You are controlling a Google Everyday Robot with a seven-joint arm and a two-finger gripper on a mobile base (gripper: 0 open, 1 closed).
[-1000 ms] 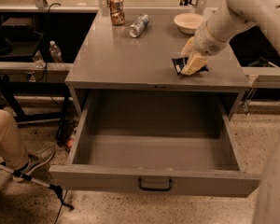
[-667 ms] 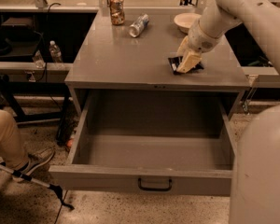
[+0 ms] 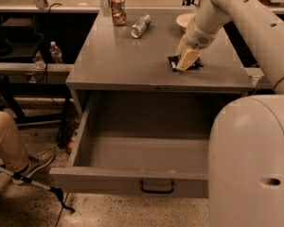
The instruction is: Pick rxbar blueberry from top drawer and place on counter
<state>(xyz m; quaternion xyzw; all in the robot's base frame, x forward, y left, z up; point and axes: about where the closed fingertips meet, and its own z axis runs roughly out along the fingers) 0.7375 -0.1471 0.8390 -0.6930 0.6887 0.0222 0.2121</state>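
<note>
The rxbar blueberry (image 3: 173, 62), a small dark flat wrapper, lies on the counter (image 3: 118, 56) near its front right part. My gripper (image 3: 186, 64) reaches down from the upper right and sits right on the bar, opening over it, with its tips at the counter's surface. Most of the bar is hidden under the gripper. The top drawer (image 3: 109, 179) is pulled wide open below the counter and its inside shows nothing in it. Its black pull handle (image 3: 157, 187) is at the middle of the front panel.
A can (image 3: 117, 9), a silver can lying on its side (image 3: 140, 25) and a pale bowl (image 3: 184, 19) stand at the back of the counter. My arm and body (image 3: 251, 164) fill the right side. A person's leg and shoe (image 3: 19, 155) are at the left.
My gripper has started to open over the bar and moved slightly left. The arm and body now cover more of the right side of the view.
</note>
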